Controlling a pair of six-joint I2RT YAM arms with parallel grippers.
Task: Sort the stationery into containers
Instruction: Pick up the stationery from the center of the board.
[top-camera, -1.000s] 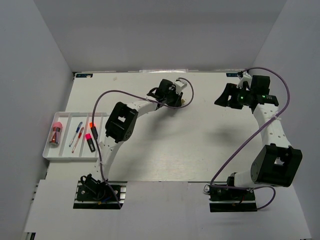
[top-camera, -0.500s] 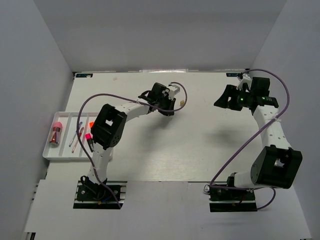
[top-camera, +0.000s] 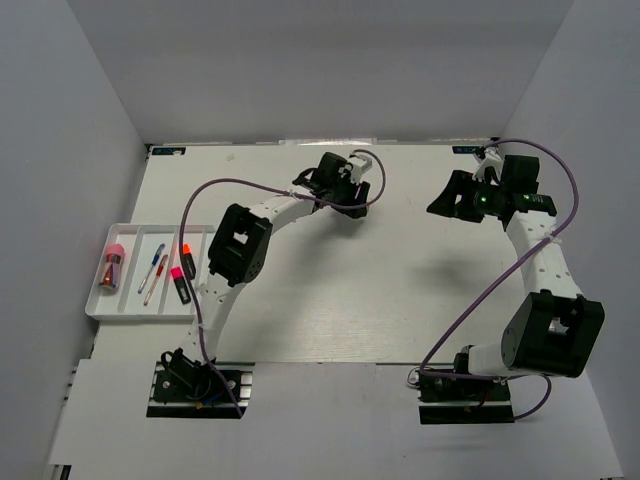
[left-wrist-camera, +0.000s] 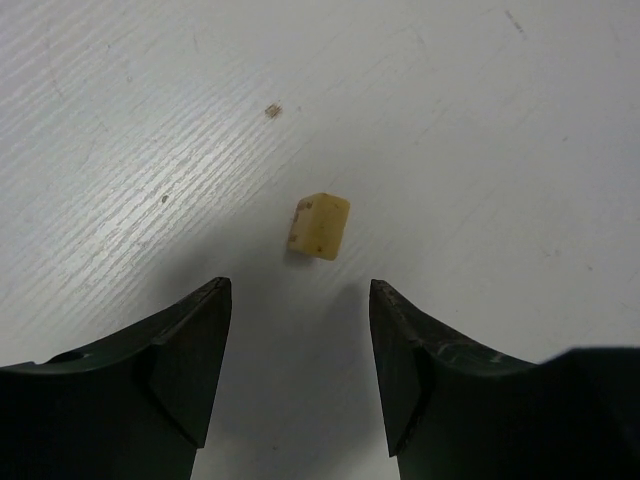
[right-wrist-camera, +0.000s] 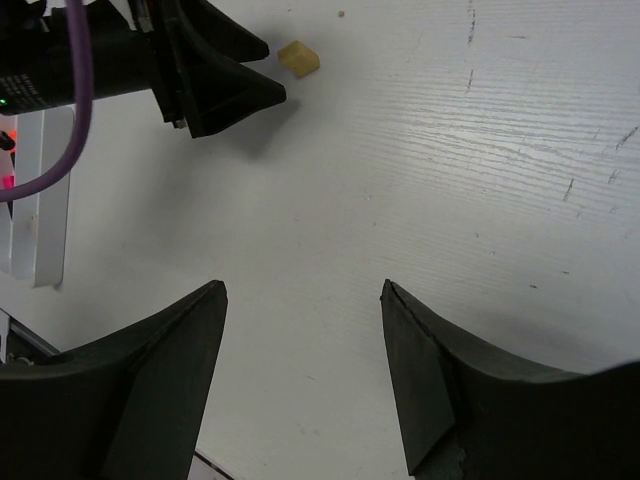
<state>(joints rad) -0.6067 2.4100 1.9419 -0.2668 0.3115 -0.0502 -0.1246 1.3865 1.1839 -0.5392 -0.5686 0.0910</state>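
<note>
The left gripper (left-wrist-camera: 300, 289) stands open with nothing between its jaws; the tan eraser (left-wrist-camera: 320, 226) lies on the table (left-wrist-camera: 480, 120) just ahead of its fingertips (touching neither). The right gripper (right-wrist-camera: 304, 292) also gapes empty, the eraser well ahead of it, leftward. The tray (top-camera: 104, 306) sits well apart from both.

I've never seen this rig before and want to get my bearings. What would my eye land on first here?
A small tan eraser lies alone on the white tabletop, untouched, just beyond the tips of the open left end effector. At the left edge, a white divided tray holds a pink-capped tube, thin pens and two highlighters. The right end effector hangs open above the tabletop at the far right.
</note>
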